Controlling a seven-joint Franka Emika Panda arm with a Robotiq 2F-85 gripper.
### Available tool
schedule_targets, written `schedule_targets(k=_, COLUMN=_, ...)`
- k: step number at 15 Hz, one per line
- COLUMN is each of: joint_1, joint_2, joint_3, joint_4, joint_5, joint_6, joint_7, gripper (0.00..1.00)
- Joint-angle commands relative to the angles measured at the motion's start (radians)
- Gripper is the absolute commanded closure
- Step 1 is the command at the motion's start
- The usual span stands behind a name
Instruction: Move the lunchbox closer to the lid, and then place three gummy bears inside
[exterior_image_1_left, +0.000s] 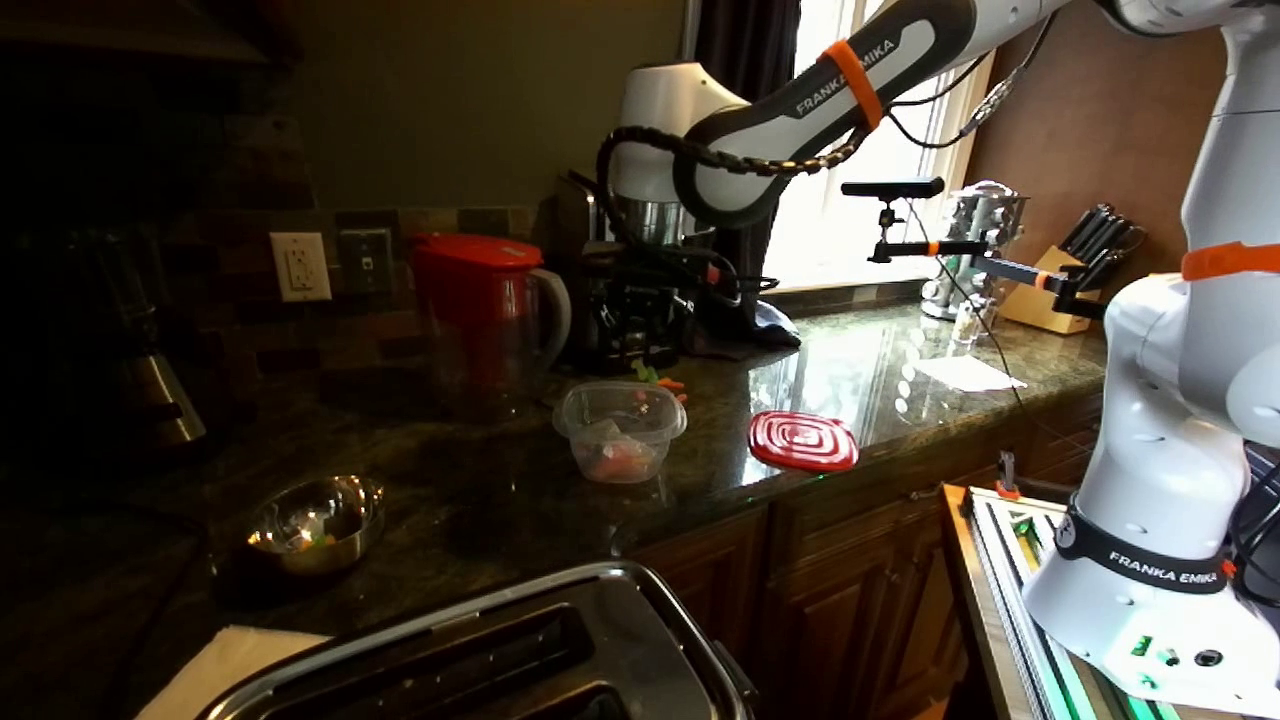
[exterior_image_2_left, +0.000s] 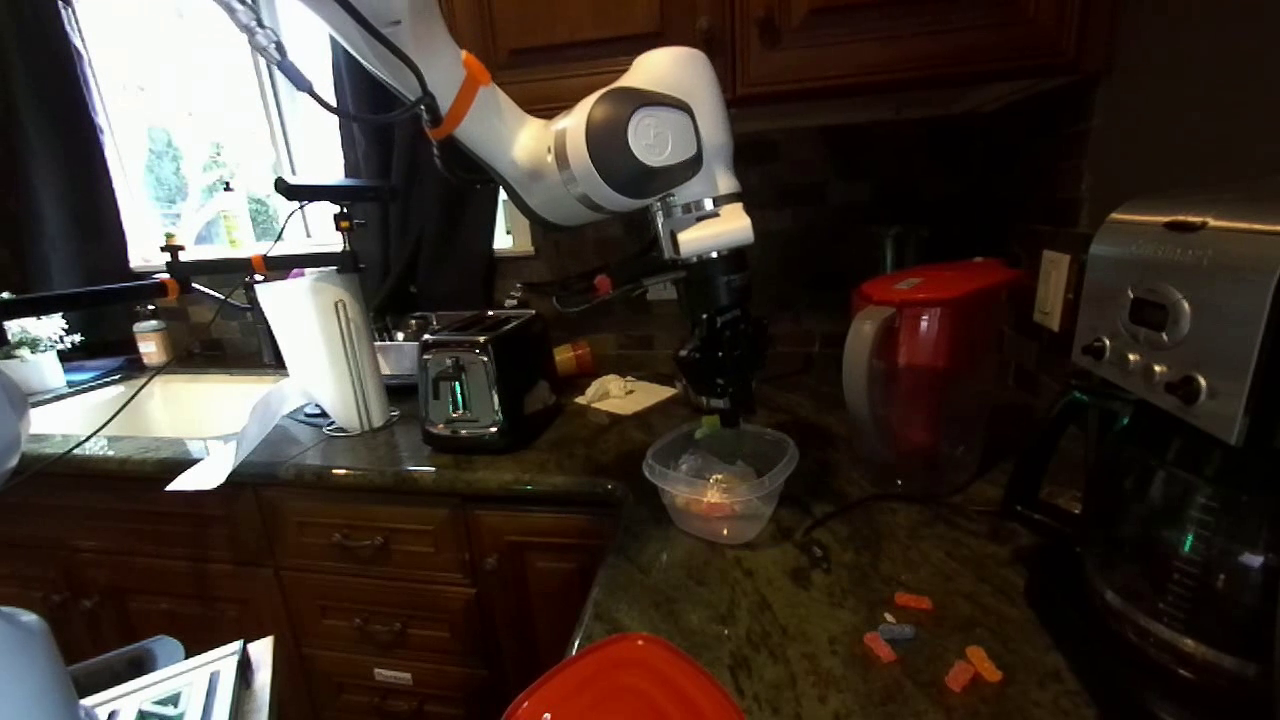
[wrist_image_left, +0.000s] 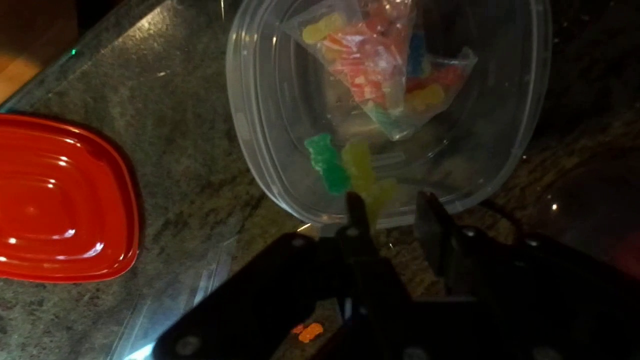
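Observation:
The lunchbox (wrist_image_left: 239, 95), a clear tub, stands upright on the counter in both exterior views, with a bag of gummies (wrist_image_left: 370, 60) inside it. Apart from it lies the flat red lid (exterior_image_1_left: 803, 440). My gripper (wrist_image_left: 390, 200) points down over the tub's edge, jaws standing apart. Against the inner side of one finger (wrist_image_left: 356, 212) shows a blurred yellow gummy (wrist_image_left: 359, 160), away from the opposite finger. A green gummy (wrist_image_left: 327, 165) appears just beyond that fingertip; whether either touches the tub floor I cannot tell. Several loose gummies (exterior_image_2_left: 897, 632) lie on the counter.
Behind the tub stand a red pitcher (exterior_image_2_left: 920, 340) and a coffee maker (exterior_image_2_left: 1165, 320). A shiny metal bowl (exterior_image_1_left: 335, 558) holding something coloured sits on the counter, near a toaster (exterior_image_1_left: 640, 650). A cable (exterior_image_2_left: 880, 505) runs over the counter beside the tub.

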Motion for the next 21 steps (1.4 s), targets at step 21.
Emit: schedule_targets(k=21, joint_1=0.027, joint_2=0.156, joint_3=-0.017, joint_4=0.055, joint_5=0.086, joint_6=0.045, joint_7=-0.067, gripper=0.00)
